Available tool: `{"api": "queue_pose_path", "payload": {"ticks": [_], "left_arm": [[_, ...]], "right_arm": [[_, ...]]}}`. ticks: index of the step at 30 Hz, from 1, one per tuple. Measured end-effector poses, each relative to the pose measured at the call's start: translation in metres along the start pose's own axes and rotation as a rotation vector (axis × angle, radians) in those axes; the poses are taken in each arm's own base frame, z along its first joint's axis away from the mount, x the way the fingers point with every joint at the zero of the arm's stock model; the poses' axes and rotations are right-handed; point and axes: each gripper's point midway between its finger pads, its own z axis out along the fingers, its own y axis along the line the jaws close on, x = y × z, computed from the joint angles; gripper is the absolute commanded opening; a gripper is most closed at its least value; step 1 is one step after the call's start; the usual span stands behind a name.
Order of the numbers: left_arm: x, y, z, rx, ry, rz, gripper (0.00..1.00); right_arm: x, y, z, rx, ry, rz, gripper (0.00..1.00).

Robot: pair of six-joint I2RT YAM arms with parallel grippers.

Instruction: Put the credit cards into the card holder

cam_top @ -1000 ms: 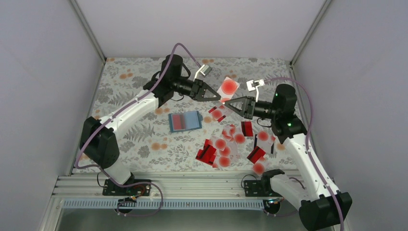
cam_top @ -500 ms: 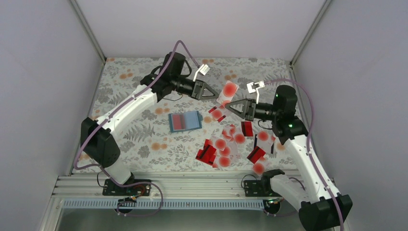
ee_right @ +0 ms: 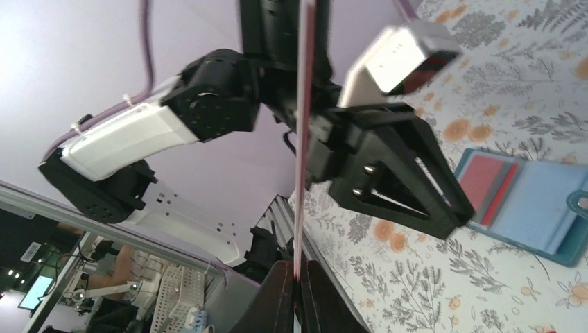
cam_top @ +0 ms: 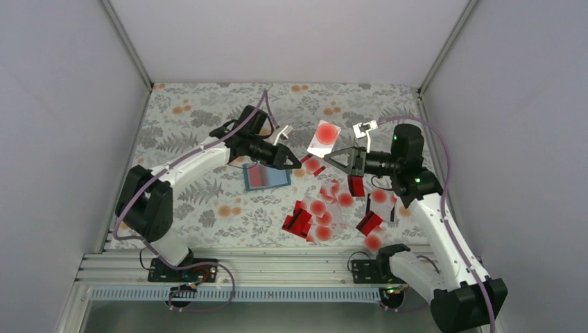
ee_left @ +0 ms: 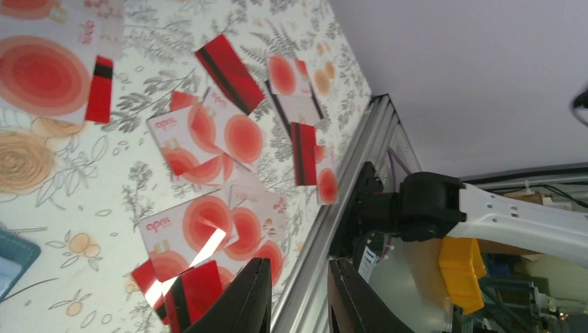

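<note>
My right gripper (cam_top: 327,157) is shut on a pale credit card with a red dot (cam_top: 324,134) and holds it upright above the cloth. In the right wrist view the card (ee_right: 303,125) is edge-on between my fingers (ee_right: 281,298). The teal card holder (cam_top: 274,179) lies open with a red card inside, and also shows in the right wrist view (ee_right: 534,205). My left gripper (cam_top: 295,166) is open and empty, well above the table near the holder's right edge. Its fingers (ee_left: 253,298) frame the aluminium rail in the left wrist view. Several red and pale cards (cam_top: 324,211) lie scattered to the right of centre.
The floral tablecloth (cam_top: 201,118) covers the table inside grey walls. An aluminium rail (cam_top: 277,267) runs along the near edge. My two grippers are close together near the centre, tips a short gap apart.
My left gripper has drawn back from the raised card and dropped down-left toward the card holder. The right gripper keeps the card, having barely moved.
</note>
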Motion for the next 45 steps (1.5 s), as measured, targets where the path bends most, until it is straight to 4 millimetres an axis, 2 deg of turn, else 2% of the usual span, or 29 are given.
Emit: {"api": "queue_pose_path", "payload": {"ticks": [2, 10, 12, 13, 14, 18, 28, 38, 45], "left_arm": [[0.000, -0.008, -0.005, 0.017, -0.015, 0.016, 0.27], [-0.044, -0.076, -0.063, 0.026, -0.252, 0.202, 0.66], [-0.053, -0.090, -0.076, 0.019, -0.307, 0.230, 0.81], [-0.057, -0.095, -0.080, 0.019, -0.329, 0.239, 0.96], [-0.061, -0.099, -0.083, 0.019, -0.343, 0.251, 1.00], [-0.072, -0.102, -0.084, 0.028, -0.369, 0.222, 1.00], [-0.077, -0.091, -0.068, 0.041, -0.336, 0.122, 0.91], [-0.089, -0.106, -0.039, 0.061, -0.282, 0.125, 0.87], [-0.089, -0.114, -0.034, 0.058, -0.268, 0.120, 0.83]], "right_arm": [[0.003, -0.005, 0.001, 0.012, 0.008, 0.020, 0.04], [0.010, -0.032, 0.003, 0.110, 0.023, 0.065, 0.04], [0.011, -0.037, 0.004, 0.124, 0.028, 0.079, 0.04], [0.011, -0.039, 0.005, 0.127, 0.029, 0.082, 0.04], [0.011, -0.040, 0.005, 0.128, 0.030, 0.083, 0.04], [0.009, -0.041, 0.006, 0.132, 0.029, 0.084, 0.04], [-0.020, -0.035, 0.008, 0.140, -0.023, 0.056, 0.04], [-0.029, -0.040, 0.012, 0.143, -0.023, 0.067, 0.04], [-0.032, -0.040, 0.013, 0.144, -0.024, 0.061, 0.04]]}}
